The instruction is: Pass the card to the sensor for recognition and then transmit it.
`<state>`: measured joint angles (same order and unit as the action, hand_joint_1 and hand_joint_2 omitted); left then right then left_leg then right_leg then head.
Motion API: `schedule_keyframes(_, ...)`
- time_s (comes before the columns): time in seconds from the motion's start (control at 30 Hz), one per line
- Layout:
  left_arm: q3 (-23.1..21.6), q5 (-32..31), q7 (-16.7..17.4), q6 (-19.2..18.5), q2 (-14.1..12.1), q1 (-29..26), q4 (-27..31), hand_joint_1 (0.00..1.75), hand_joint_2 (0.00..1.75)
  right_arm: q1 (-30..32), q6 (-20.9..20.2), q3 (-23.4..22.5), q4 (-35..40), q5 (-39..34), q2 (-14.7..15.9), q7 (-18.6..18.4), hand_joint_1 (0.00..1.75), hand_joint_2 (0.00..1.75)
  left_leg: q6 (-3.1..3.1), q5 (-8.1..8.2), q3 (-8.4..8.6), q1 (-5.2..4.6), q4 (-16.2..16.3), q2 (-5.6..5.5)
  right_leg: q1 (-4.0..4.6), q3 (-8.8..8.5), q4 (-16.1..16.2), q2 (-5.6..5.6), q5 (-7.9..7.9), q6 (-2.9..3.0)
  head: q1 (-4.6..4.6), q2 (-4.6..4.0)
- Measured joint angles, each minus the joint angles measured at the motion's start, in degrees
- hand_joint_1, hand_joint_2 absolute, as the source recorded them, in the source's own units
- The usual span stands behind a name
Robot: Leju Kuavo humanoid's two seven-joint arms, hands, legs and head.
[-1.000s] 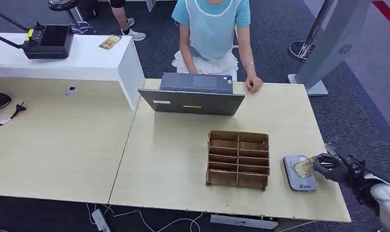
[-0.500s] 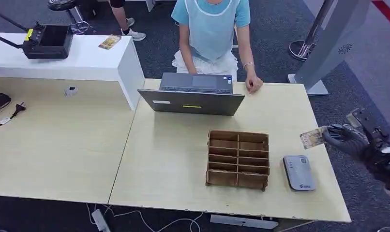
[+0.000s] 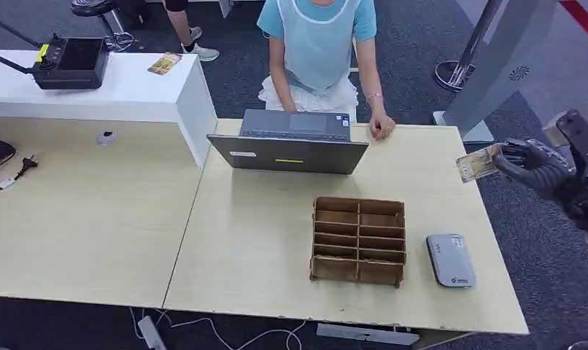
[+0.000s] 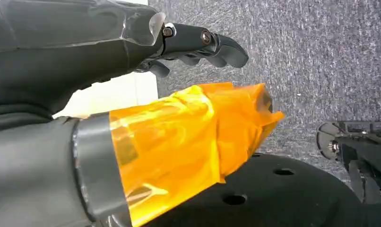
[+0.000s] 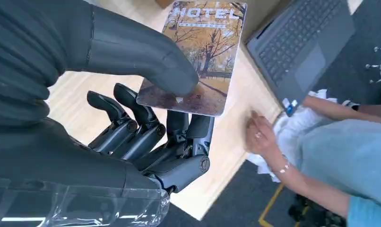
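Right hand: the right hand is raised past the right edge of the table; thumb and fingers pinch the card.
Card: the card, printed with autumn trees and "HOTEL", is in the air, well apart from the sensor.
Sensor: the grey sensor lies flat just beside the brown divider tray.
Left hand: the left hand hangs over carpet; fingers curled, holding nothing.
Person: the person sits behind the laptop, one hand on the table.
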<state>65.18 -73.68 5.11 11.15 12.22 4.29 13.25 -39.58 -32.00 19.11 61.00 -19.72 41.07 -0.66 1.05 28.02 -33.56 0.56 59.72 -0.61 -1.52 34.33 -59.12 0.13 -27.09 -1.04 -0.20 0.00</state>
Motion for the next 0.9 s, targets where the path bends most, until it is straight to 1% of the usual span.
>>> schedule_keyframes(0.1, 0.0, 0.0, 0.0, -0.15, 0.02, 0.11, 0.0, 0.0, 0.0, -5.23, 0.42, 2.6, -0.39, -0.17, -0.94, -0.92, 1.75, 1.75, 0.0, -0.02, 0.03, 0.02, 0.0, 0.01, 0.01, -0.02, 0.0, 0.01, 0.0, 0.0, 0.04, 0.0)
schedule_keyframes(0.2, -0.02, -0.2, 0.0, -0.35, 0.02, 0.19, 0.0, 0.0, 0.0, -10.95, 2.29, 5.89, -1.29, 0.96, -3.72, -1.22, 1.75, 1.75, 0.06, -0.12, 0.08, 0.02, -0.01, 0.01, 0.02, 0.0, -0.03, 0.04, 0.03, 0.0, 0.0, 0.0)
schedule_keyframes(0.23, -0.02, -0.31, 0.02, -0.42, 0.02, 0.23, 0.0, 0.0, 0.0, -13.01, 3.92, 7.0, -1.82, 2.35, -4.92, -1.2, 1.75, 1.75, 0.07, -0.14, 0.07, 0.03, -0.01, 0.01, 0.02, 0.01, -0.05, 0.04, 0.04, 0.0, 0.02, 0.0)
schedule_keyframes(0.33, -0.02, -0.42, 0.31, -0.61, 0.09, 0.33, 0.0, 0.0, 0.0, -17.95, 11.53, 10.14, -2.86, 7.9, -9.41, -0.87, 1.75, 1.75, 0.12, -0.17, 0.12, 0.07, -0.02, 0.02, 0.05, 0.0, -0.06, 0.07, 0.06, 0.02, 0.0, 0.0)
schedule_keyframes(0.4, -0.04, -0.52, 0.41, -0.85, 0.13, 0.37, 0.0, 0.0, 0.0, -20.41, 16.99, 11.86, -3.5, 13.16, -12.66, -0.89, 1.75, 1.75, 0.1, -0.2, 0.09, 0.08, -0.02, -0.01, 0.06, 0.0, -0.08, 0.05, 0.06, 0.02, 0.04, 0.0)
schedule_keyframes(0.43, -0.04, -0.55, 0.46, -0.94, 0.13, 0.37, 0.0, 0.0, 0.0, -21.46, 19.22, 12.58, -3.71, 15.81, -14.17, -1.0, 1.75, 1.75, 0.11, -0.2, 0.1, 0.07, -0.02, 0.01, 0.06, 0.03, -0.08, 0.07, 0.06, 0.03, 0.0, 0.0)
schedule_keyframes(0.47, -0.04, -0.59, 0.46, -1.01, 0.13, 0.4, 0.0, 0.0, 0.0, -22.44, 20.58, 13.18, -3.85, 17.58, -15.5, -1.22, 1.75, 1.75, 0.11, -0.2, 0.1, 0.07, -0.02, 0.01, 0.06, 0.03, -0.09, 0.07, 0.07, 0.04, 0.0, 0.0)
schedule_keyframes(0.53, -0.07, -0.72, 0.46, -1.01, 0.13, 0.45, 0.0, 0.0, 0.0, -24.25, 21.75, 14.03, -4.24, 18.87, -18.08, -1.77, 1.75, 1.75, 0.11, -0.2, 0.1, 0.08, -0.02, -0.02, 0.06, 0.04, -0.08, 0.04, 0.07, 0.04, 0.02, 0.0)
schedule_keyframes(0.6, -0.07, -0.81, 0.48, -1.01, 0.15, 0.45, 0.0, 0.0, 0.0, -25.41, 22.12, 14.64, -4.52, 19.75, -19.66, -1.94, 1.75, 1.75, 0.11, -0.2, 0.08, 0.07, -0.02, -0.05, 0.06, 0.03, -0.08, 0.0, 0.07, 0.04, 0.02, 0.0)
schedule_keyframes(0.67, -0.09, -0.9, 0.48, -1.03, 0.15, 0.45, 0.0, 0.0, 0.0, -26.07, 22.78, 14.95, -4.68, 21.43, -20.5, -2.21, 1.75, 1.75, 0.11, -0.2, 0.06, 0.07, -0.02, -0.06, 0.06, 0.02, -0.08, -0.03, 0.07, 0.04, 0.02, 0.0)
schedule_keyframes(0.7, -0.11, -0.92, 0.52, -1.07, 0.15, 0.44, 0.0, 0.0, 0.0, -26.41, 23.34, 15.16, -4.77, 22.89, -21.09, -2.34, 1.75, 1.75, 0.11, -0.2, 0.04, 0.07, -0.02, -0.07, 0.06, 0.02, -0.08, -0.04, 0.07, 0.04, 0.02, 0.0)
schedule_keyframes(0.87, -0.81, -1.33, 0.9, -1.66, 0.22, 0.49, 0.0, 0.0, 0.0, -29.25, 26.32, 16.06, -5.49, 35.29, -25.29, -3.74, 1.75, 1.75, 0.11, -0.2, 0.07, 0.05, -0.01, 0.0, 0.04, 0.04, -0.07, 0.05, 0.08, 0.03, 0.04, 0.0)
schedule_keyframes(0.9, -0.96, -1.36, 0.92, -1.73, 0.24, 0.49, 0.0, 0.0, 0.0, -29.57, 26.45, 16.17, -5.57, 36.29, -25.95, -3.85, 1.75, 1.75, 0.11, -0.2, 0.07, 0.05, -0.01, -0.01, 0.04, 0.03, -0.07, 0.04, 0.08, 0.03, 0.02, 0.0)
